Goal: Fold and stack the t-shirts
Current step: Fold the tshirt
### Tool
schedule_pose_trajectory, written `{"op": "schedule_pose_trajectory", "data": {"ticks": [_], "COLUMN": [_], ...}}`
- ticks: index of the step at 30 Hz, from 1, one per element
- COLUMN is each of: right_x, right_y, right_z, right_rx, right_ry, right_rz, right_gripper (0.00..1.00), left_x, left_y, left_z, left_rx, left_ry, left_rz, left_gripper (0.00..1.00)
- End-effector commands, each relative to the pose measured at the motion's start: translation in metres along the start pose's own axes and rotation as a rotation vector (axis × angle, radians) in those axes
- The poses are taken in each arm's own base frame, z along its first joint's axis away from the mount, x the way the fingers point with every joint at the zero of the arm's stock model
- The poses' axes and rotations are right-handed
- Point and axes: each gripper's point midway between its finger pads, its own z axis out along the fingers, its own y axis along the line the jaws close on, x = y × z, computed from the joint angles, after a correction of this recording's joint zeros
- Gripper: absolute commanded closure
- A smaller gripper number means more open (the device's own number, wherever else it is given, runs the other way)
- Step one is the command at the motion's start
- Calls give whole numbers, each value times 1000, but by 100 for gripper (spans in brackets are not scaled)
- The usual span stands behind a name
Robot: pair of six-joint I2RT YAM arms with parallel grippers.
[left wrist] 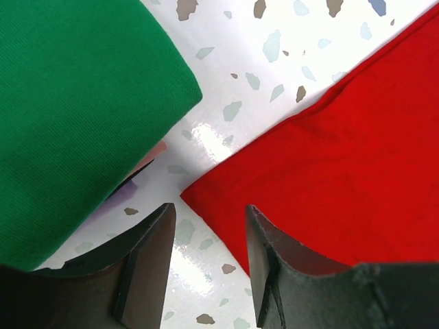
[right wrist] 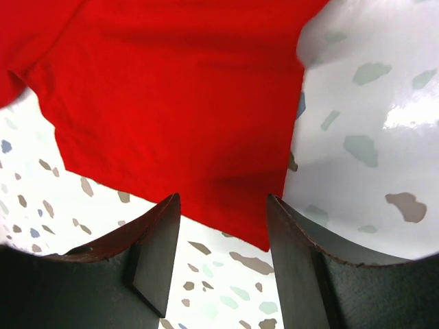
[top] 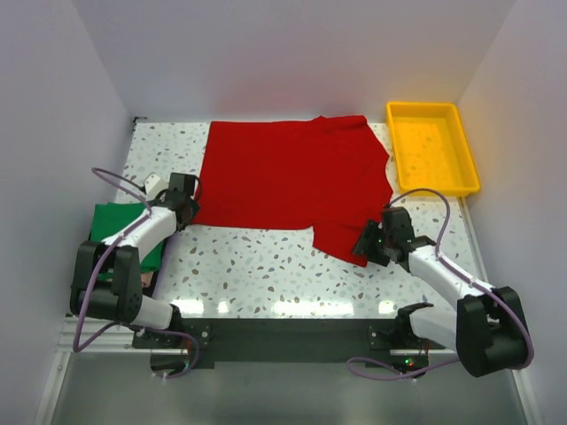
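Yellow tray sits in the far right corner, just its bare yellow floor showing. It's right beside a sleeve of the red shirt. That shirt lies spread flat over the far half of the table. The green shirt is folded at the left edge.

Only the top view catches the tray. The left wrist view adds a pink bit peeking from under the green fold, can't tell what it is.

Left gripper is about half open, with a red corner lying loose between the jaws and nothing gripped. Right gripper is parted a bit wider over the red hem corner, not clamped either.
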Motion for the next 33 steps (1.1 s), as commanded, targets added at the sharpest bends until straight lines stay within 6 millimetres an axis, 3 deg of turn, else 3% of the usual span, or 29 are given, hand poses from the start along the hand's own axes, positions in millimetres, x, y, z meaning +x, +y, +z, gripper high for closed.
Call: {"op": "schedule_pose_trajectory", "data": {"ticks": [1,14,23,25,30,32,33], "right_x": [6,-3,2,3,5,5,4], "right_y": [-9,-17,-18,-15,-13,-8,-5], "right_z": [2,-17,5,6,2,-5,-9], "right_rx": [54,133,242,258,253,224,209], "right_ry": [-15,-89,-70,-74,-74,-77,-81], "right_rz": [19,21,-72,-94,-103,-100,-98], "right_gripper": [44,45,46,51,88,100,100], "left_x": [-7,0,1,1,3,4,5], "left_y": [-2,5,1,1,4,5,6], "left_z": [-7,-6,-6,-6,-6,-5,-5], "left_rx": [27,25,41,44,42,39,36], "left_ry": [-30,-21,-13,-13,-12,-10,-8], "left_rz": [-28,-39,-42,-44,-41,-39,-37], "left_gripper": [50,49,49,49,49,49,49]}}
